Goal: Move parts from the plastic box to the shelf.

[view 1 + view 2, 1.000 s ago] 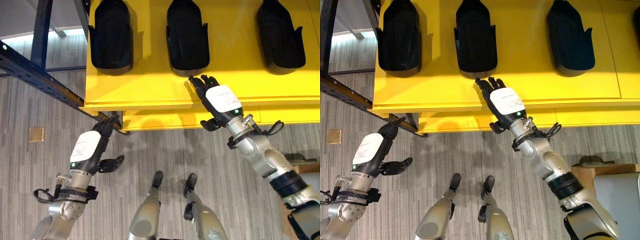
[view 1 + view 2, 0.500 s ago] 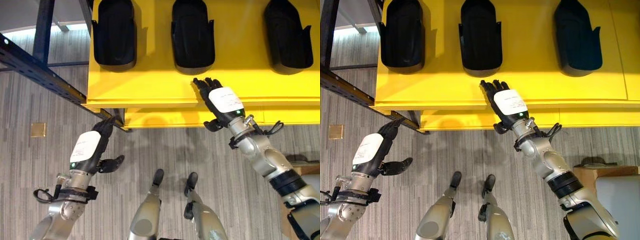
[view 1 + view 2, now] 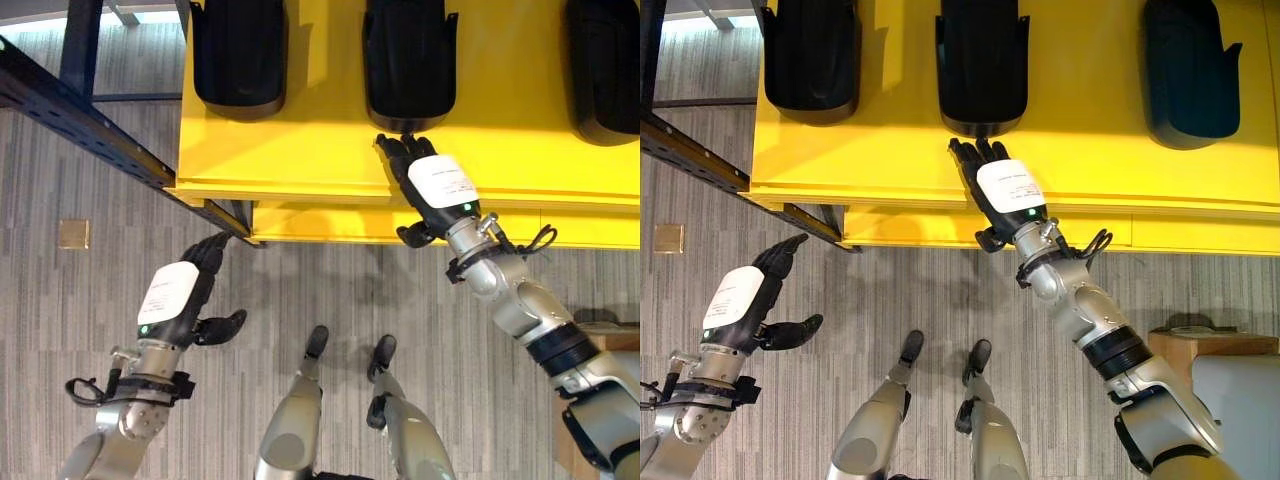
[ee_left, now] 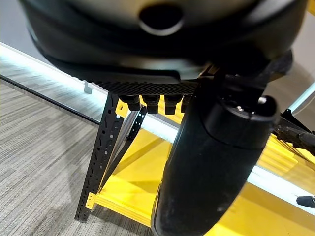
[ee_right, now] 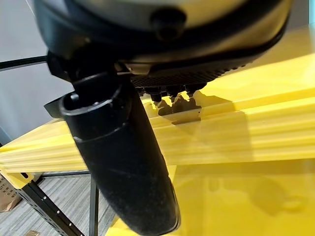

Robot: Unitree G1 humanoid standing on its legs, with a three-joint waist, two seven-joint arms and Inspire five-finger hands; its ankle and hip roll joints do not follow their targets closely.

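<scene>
Three black moulded parts lie in a row on the yellow shelf [image 3: 300, 150]: a left part [image 3: 237, 55], a middle part [image 3: 408, 60] and a right part [image 3: 605, 65]. My right hand [image 3: 435, 185] reaches flat over the shelf's front edge. It is open, its straight fingers ending right at the near end of the middle part [image 3: 983, 60], and it holds nothing. Low over the floor in front of the shelf's left corner, my left hand [image 3: 175, 300] is open and empty, with relaxed fingers. The right wrist view looks along the thumb [image 5: 123, 162] at the yellow shelf edge [image 5: 236, 132].
A dark blue rack beam [image 3: 90, 120] runs diagonally at the left, meeting the shelf's corner. A perforated black shelf leg [image 4: 101, 157] stands near my left hand. A brown box [image 3: 1210, 345] and a grey container [image 3: 1240, 390] sit at the lower right. Striped grey carpet lies in front.
The view has shifted, so the shelf now sits higher and further right. My right hand has stayed close to the middle part's near end. The left hand holds its pose.
</scene>
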